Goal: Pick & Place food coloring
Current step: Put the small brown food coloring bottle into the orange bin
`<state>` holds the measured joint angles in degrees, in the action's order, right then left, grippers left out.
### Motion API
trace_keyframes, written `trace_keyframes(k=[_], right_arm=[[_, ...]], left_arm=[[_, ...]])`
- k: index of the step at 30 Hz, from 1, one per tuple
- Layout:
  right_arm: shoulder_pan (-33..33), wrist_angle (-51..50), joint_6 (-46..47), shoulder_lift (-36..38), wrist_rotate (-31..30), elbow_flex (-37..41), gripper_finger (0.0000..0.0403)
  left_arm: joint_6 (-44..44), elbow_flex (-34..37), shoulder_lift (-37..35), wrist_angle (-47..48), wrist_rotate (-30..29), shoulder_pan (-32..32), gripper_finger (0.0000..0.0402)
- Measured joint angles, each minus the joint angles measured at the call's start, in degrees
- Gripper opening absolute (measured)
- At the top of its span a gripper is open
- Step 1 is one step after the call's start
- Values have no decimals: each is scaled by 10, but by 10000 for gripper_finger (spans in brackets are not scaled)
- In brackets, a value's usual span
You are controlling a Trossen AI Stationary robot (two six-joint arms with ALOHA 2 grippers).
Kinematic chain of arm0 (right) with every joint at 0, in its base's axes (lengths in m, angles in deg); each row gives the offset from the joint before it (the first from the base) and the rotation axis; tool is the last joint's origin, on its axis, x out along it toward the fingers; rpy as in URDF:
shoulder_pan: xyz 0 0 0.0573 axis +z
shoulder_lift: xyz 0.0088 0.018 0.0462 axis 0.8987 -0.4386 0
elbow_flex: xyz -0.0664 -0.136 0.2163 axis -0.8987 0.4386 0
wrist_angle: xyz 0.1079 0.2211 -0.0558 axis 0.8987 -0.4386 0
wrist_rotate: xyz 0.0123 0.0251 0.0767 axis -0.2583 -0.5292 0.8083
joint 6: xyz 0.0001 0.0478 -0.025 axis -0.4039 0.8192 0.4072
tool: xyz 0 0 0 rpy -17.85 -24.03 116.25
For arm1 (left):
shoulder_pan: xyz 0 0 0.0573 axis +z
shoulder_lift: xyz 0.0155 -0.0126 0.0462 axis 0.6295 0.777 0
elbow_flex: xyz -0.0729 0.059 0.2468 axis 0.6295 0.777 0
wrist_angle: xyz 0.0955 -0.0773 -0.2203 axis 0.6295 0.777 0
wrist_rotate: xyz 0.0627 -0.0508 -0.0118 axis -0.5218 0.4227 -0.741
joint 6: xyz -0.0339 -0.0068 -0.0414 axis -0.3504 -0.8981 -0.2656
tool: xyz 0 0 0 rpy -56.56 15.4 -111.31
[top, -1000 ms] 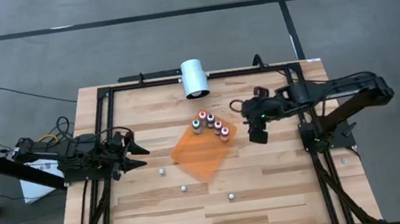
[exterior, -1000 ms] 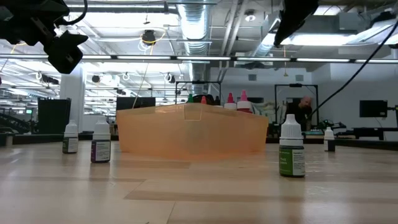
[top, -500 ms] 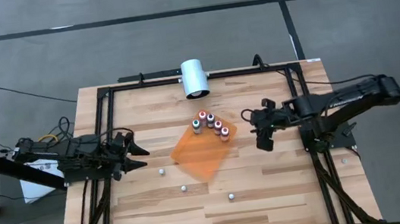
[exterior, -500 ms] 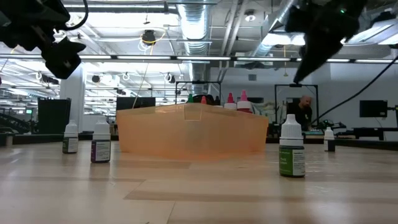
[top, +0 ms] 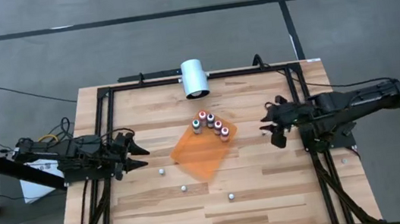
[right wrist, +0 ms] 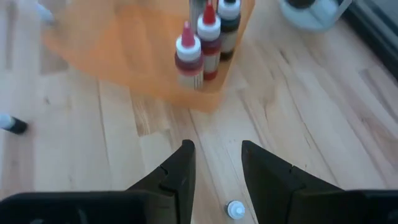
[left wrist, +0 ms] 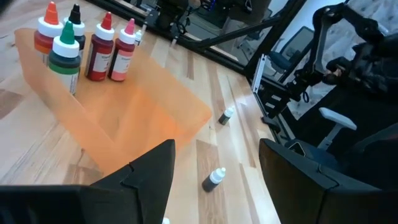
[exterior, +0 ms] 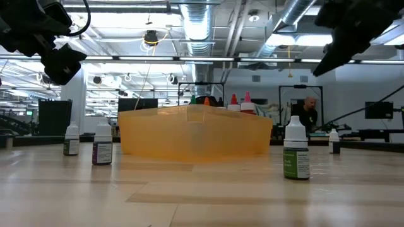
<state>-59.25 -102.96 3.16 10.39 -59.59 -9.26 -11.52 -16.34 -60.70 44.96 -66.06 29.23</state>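
Observation:
An orange sheet (top: 203, 150) with upturned edges lies mid-table. Several food coloring bottles (top: 211, 124) stand upright on its far right corner, also seen in the right wrist view (right wrist: 202, 43) and the left wrist view (left wrist: 87, 46). Three more bottles stand loose on the wood nearer the near edge (top: 161, 172) (top: 183, 188) (top: 231, 196). My right gripper (top: 268, 119) hangs open and empty above the table, right of the sheet. A small white-capped bottle (right wrist: 235, 210) stands on the table below it. My left gripper (top: 144, 155) waits open, left of the sheet.
A white cylinder (top: 195, 78) sits at the table's far edge. Black frame rails (top: 107, 131) run along the left, right and far sides. A dark bottle (right wrist: 11, 124) stands on the wood beside the sheet. Bare wood shows between the sheet and the right rail.
My right gripper has drawn back from beside the bottles on the sheet toward the table's right edge, staying high above the table. The bottles and the sheet have kept their places.

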Motion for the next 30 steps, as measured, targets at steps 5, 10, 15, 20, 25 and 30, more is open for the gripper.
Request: trace_keyframes(k=[5, 10, 15, 20, 25, 30], right_arm=[[0, 3, 1, 82, 0, 20, 117], [0, 10, 3, 162, 0, 22, 117], [0, 9, 3, 229, 0, 22, 117], [1, 9, 4, 267, 14, 22, 117], [2, 11, 5, 271, 28, 26, 117], [2, 14, 5, 254, 31, 27, 117]], left_arm=[[0, 0, 0, 0, -5, 0, 224], [0, 0, 0, 0, -24, 0, 224], [0, 0, 0, 0, -26, 0, 224], [0, 0, 0, 0, -26, 0, 224], [0, 0, 0, 0, -26, 0, 224], [0, 0, 0, 0, -26, 0, 224]])
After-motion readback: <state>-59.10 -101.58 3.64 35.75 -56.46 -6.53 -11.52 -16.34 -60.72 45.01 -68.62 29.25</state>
